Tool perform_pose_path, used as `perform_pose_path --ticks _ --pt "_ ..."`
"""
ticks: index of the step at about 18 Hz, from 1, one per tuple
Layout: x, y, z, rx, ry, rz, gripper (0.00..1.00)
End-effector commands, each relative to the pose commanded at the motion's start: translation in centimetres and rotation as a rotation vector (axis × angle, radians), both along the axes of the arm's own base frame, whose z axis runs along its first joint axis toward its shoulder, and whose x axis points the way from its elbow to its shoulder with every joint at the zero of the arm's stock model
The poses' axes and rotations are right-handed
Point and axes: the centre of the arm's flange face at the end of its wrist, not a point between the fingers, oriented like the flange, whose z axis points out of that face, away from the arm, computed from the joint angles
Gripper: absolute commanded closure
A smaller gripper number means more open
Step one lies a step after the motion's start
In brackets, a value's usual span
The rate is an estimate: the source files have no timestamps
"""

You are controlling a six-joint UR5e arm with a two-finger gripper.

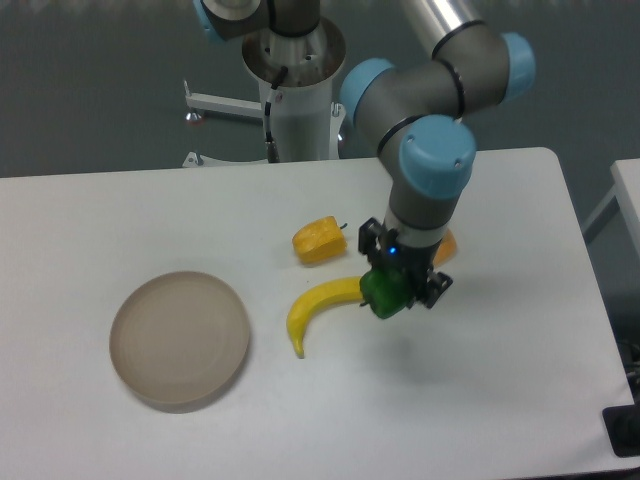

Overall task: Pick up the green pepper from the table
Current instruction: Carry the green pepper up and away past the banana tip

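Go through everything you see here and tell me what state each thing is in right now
gripper: shut on the green pepper, raised above the table
green pepper: held, off the table
banana: lying on the table
yellow-orange pepper: resting on the table
orange wedge fruit: mostly hidden behind the arm
plate: empty

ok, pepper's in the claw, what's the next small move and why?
Probably hold the grip and lift a little higher, then stop. The claw is shut on the green pepper, which looks clear of the table and well above the banana, so extra height would confirm the pick.
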Motion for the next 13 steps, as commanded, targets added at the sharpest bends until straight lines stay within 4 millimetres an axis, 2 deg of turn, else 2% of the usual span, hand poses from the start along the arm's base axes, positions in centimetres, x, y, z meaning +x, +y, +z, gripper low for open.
perform_pose_path --ticks 2,5,8,11,13 --pt "-0.8 -0.8 0.6 0.005 0.008 -0.029 0.68" --pt "-0.6 -1.7 1.1 -0.019 -0.004 -0.096 0.67" --pt "-2.0 -2.7 1.1 -0.015 -0.005 -0.153 0.66" --pt "-1.9 -2.8 1.0 -0.022 -0.006 -0.176 0.66" --pt "-1.5 -3.3 0.0 -0.050 -0.009 -0.192 0.66"
